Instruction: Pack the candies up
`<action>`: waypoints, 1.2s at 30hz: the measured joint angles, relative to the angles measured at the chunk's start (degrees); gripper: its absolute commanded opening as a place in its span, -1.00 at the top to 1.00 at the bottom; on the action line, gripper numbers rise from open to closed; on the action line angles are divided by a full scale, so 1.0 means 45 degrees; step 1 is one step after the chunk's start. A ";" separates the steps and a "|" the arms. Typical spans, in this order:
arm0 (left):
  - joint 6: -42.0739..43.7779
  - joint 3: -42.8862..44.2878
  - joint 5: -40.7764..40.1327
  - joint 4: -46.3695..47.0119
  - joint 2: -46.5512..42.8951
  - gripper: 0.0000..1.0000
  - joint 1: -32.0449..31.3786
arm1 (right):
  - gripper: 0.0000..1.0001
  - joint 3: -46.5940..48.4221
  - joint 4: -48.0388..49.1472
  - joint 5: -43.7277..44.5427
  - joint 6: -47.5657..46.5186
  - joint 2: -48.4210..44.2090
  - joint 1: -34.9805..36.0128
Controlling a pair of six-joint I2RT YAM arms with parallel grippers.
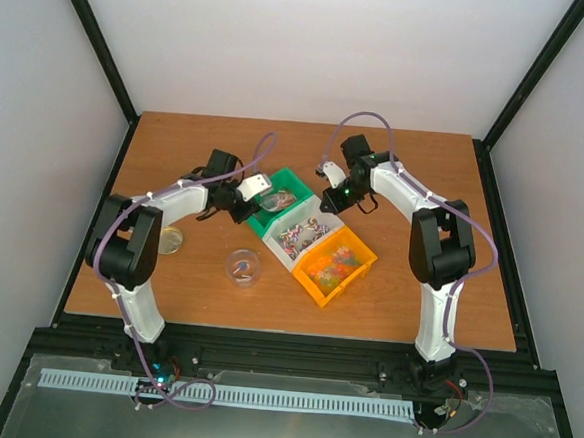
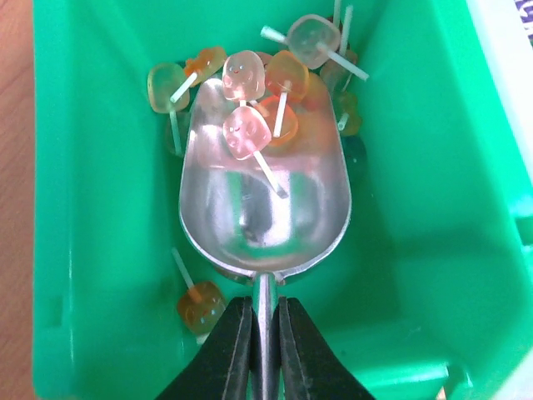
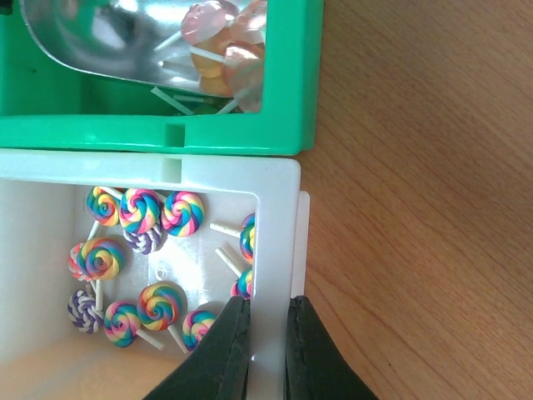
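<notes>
A metal scoop [image 2: 262, 208] lies inside the green bin [image 2: 433, 167], its bowl against a pile of translucent pink and orange candies [image 2: 244, 132]; two pink ones rest in the bowl. My left gripper [image 2: 265, 304] is shut on the scoop's handle. Rainbow swirl candies [image 3: 140, 208] lie in the white bin [image 3: 275, 233], and my right gripper [image 3: 268, 304] is shut on that bin's side wall, one finger inside and one outside. From above, the left gripper [image 1: 235, 197] and right gripper [image 1: 331, 198] flank the row of bins.
An orange bin [image 1: 310, 288] with more sweets stands next to the white bin [image 1: 279, 254]. A small clear jar [image 1: 243, 268] and its gold lid [image 1: 172, 241] sit on the wooden table in front of the left arm.
</notes>
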 measured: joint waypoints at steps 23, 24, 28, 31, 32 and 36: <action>-0.0355 -0.2914 0.1365 0.1588 -0.2642 0.98 0.1384 | 0.94 -0.0063 -0.0058 -0.0112 -0.0311 0.0000 -0.0053; -0.0364 -0.2948 0.1481 0.1651 -0.2667 0.98 0.1462 | 0.94 -0.0063 -0.0053 -0.0112 -0.0316 0.0000 -0.0058; -0.0520 -0.3177 0.2137 0.1904 -0.2788 0.99 0.1831 | 0.94 -0.0063 -0.0049 -0.0102 -0.0355 0.0000 -0.0058; -0.0670 -0.3327 0.2754 0.1987 -0.2982 0.98 0.2210 | 0.94 -0.0068 -0.0034 -0.0097 -0.0374 0.0000 -0.0058; -0.0695 -0.3342 0.2977 0.1991 -0.3075 0.98 0.2312 | 0.95 -0.0068 -0.0029 -0.0097 -0.0379 0.0000 -0.0058; -0.0748 -0.3424 0.3648 0.2069 -0.3682 0.98 0.2453 | 0.94 -0.0068 -0.0024 -0.0092 -0.0403 0.0000 -0.0058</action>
